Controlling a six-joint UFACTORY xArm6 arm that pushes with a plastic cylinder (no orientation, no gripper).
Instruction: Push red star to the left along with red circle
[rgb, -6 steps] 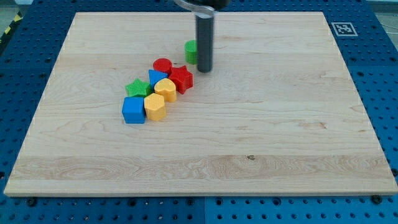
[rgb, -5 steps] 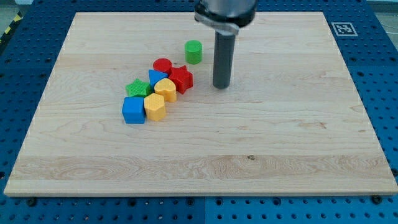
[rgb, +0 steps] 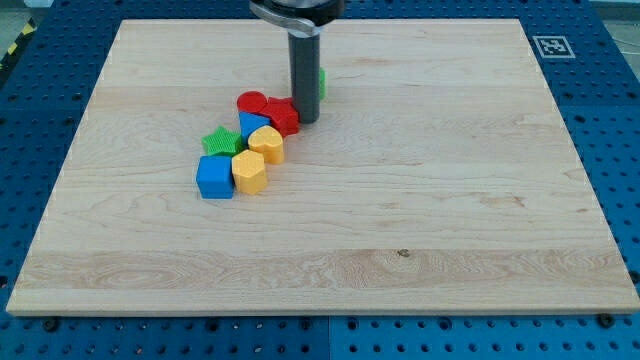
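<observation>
My tip (rgb: 306, 121), a bare rod with no jaws to open or close, touches the red star (rgb: 282, 116) at its 3 o'clock side, the red circle (rgb: 251, 103) against the star at 10 o'clock, a green block (rgb: 321, 82) peeking behind the rod at 1 o'clock.

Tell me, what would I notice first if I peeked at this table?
The big dark rod reaching down from the view's top, my tip pressed against the right side of the red star. Next, the bright huddle left of it: red circle, green star, blue cube and two yellow blocks on the wooden board.
</observation>
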